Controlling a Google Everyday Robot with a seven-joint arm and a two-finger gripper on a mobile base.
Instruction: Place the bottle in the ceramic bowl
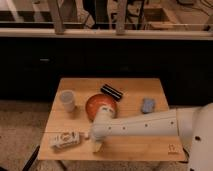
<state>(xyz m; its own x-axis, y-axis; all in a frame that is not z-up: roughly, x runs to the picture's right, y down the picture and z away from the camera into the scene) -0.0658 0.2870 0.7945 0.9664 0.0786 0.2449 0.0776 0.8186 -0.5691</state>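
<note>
The task is sitting at its opening stage, with nothing placed yet. The bottle [65, 140] is lying on its side near the front-left corner of the counter [136, 87], well short of the ceramic bowl [101, 105], which is waiting empty near the middle with nothing showing inside it. The arm is reaching in from the right across the front of the counter, and the gripper [92, 141] is hanging low just at the bottle's right end, close enough to be touching it or nearly so. How the jaws are standing cannot be told, but they are not gripping the bottle. Judging from this, the grasp is only being attempted; securing it, lifting, carrying back to the bowl and releasing are all remaining.
</note>
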